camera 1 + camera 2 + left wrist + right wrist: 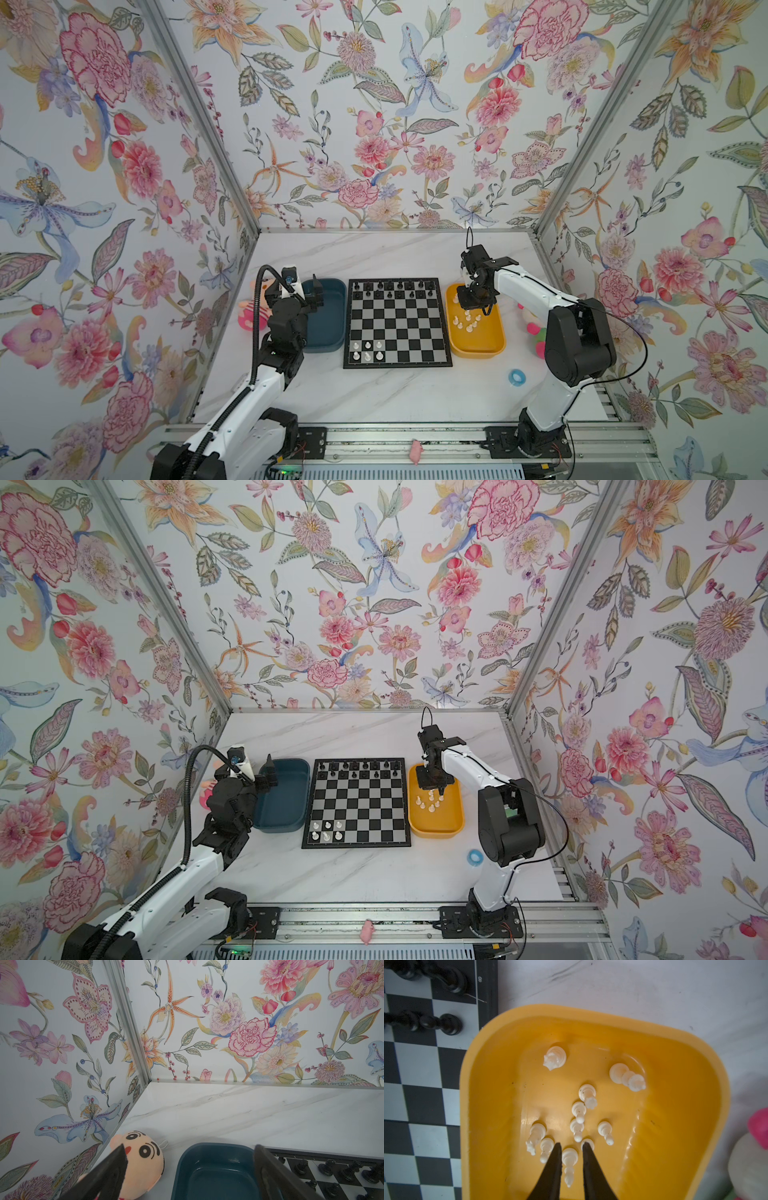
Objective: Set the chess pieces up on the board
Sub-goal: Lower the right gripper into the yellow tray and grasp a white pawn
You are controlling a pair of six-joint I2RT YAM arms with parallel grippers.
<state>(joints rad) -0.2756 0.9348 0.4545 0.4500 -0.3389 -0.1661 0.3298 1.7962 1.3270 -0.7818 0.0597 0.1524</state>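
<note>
Now the right gripper [572, 1143], jaws slightly apart, straddles a tiny white plastic chessman [569, 1158], probably light, stiff and slippery, best pinched at its narrow waist.

The board [397, 328], black and silvery-grey checks inside a black border, lies flat on the surface [374, 395] between a teal tray [332, 347] and a yellow tray [478, 353], square to both. Six small white pieces [368, 351] stand upright at its near-left corner, three in the nearest row and three in the row behind, each on its own square. About ten more white pieces, pawns and taller ones, stand loosely clustered in the middle of the yellow tray, most of them close together and two set a little apart toward its far end.
</note>
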